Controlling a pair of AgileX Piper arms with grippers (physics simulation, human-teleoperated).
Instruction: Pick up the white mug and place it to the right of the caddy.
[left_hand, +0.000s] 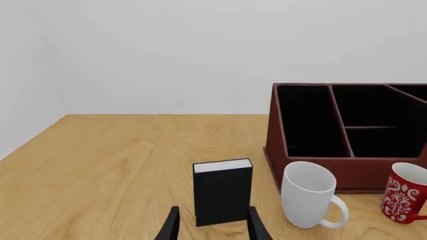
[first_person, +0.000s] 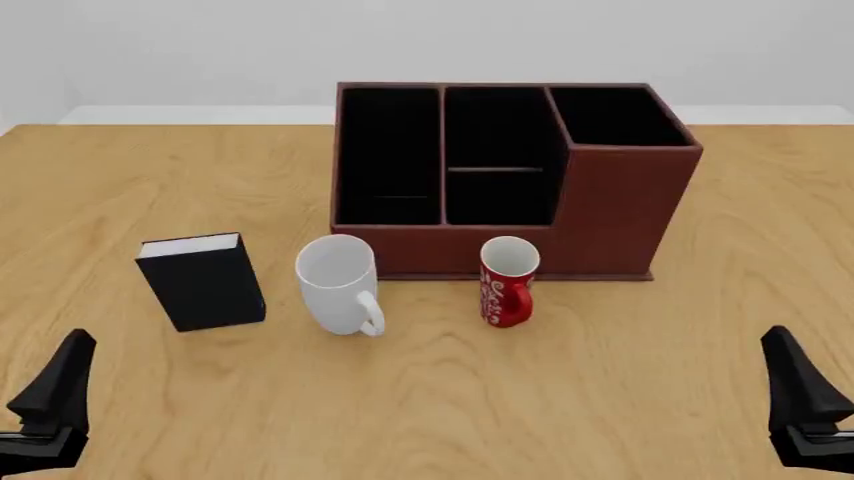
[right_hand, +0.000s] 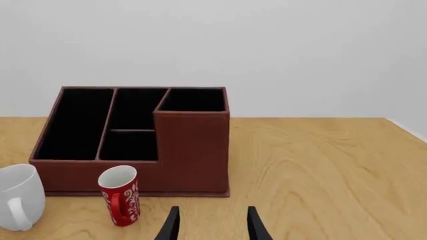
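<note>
The white mug (first_person: 339, 281) stands upright on the table (first_person: 441, 400), just in front of the caddy's (first_person: 607, 205) left front corner, handle toward the arms. The red mug (first_person: 507, 281) stands to its right, close to the caddy's front wall; a black book (first_person: 203, 281) stands upright to its left (apart from it). The left gripper (left_hand: 212, 227) and right gripper (right_hand: 212, 225) hang near the table's near edge, fingers spread, holding nothing.

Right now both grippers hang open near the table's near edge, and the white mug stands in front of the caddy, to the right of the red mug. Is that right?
One slip: the white mug stands left of the red mug, not right, as the front view shows. The rest holds: it is in front of the caddy, and the left gripper and right gripper are open.
</note>
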